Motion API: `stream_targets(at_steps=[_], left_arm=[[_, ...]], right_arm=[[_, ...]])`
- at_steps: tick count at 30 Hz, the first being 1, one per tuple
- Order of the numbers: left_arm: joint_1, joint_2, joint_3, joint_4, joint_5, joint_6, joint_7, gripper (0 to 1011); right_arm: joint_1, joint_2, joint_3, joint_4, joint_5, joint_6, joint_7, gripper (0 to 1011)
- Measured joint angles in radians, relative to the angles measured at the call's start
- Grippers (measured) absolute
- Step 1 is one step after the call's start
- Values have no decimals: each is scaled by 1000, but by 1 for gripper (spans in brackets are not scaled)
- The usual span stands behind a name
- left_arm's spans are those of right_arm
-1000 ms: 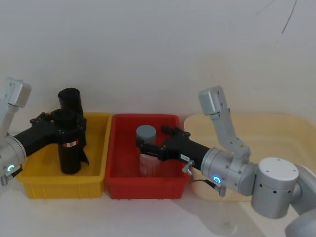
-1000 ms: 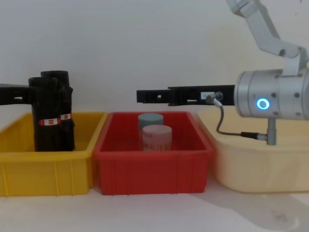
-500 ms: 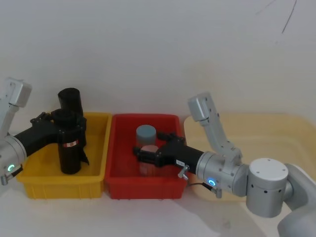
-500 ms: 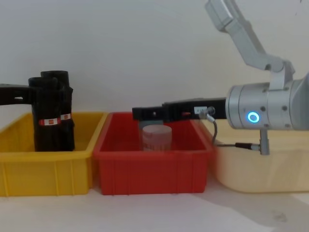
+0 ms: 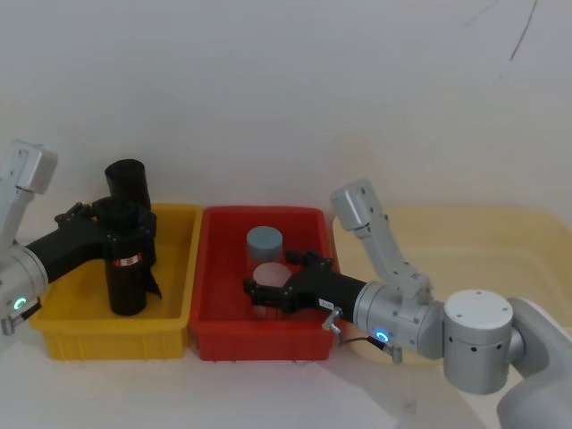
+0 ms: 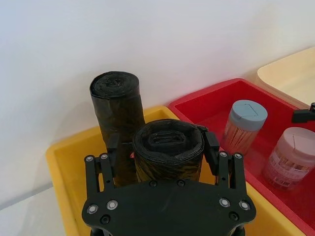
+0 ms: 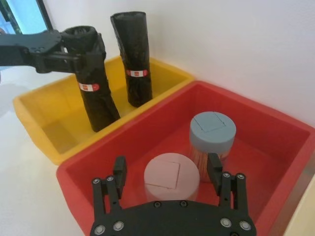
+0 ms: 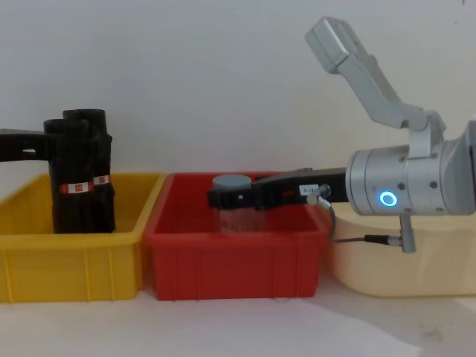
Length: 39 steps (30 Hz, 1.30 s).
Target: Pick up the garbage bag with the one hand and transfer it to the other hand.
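A garbage bag [image 5: 125, 279], a black glossy roll with a red-and-white band, stands in the yellow bin [image 5: 116, 340]. My left gripper [image 5: 130, 234], the green-ringed one hand, is open around its upper part; in the left wrist view both pads [image 6: 211, 145] flank the roll [image 6: 167, 142]. A second, taller roll [image 5: 127, 179] stands just behind it. My right gripper [image 5: 268, 293], the blue-ringed other hand, hangs low in the red bin [image 5: 268, 344]. It is open, with its fingers [image 7: 119, 169] either side of a pink-lidded jar [image 7: 171, 183], gaps showing.
A blue-grey-lidded clear jar [image 5: 264, 239] stands behind the pink one in the red bin. A cream tub [image 5: 500, 241] sits to the right, under the right arm's elbow. A white wall closes off the back. The bins stand side by side, touching.
My right gripper has dropped from above the red bin down into it and now straddles the pink-lidded jar. The left gripper and both black rolls have not moved.
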Motion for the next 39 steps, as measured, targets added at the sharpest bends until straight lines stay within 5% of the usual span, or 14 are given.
stream_targets(at_steps=[17,32,39], left_arm=[[0,0,0,0,0,0,0,980],[0,0,0,0,0,0,0,588],[0,0,0,0,0,0,0,522]], right_arm=[[24,-12,-14,59,-34,-19,30,1002],[31,-15,-20,74,-46,-28,42,654],[32,-16,-20,78,-48,-30,44,650]])
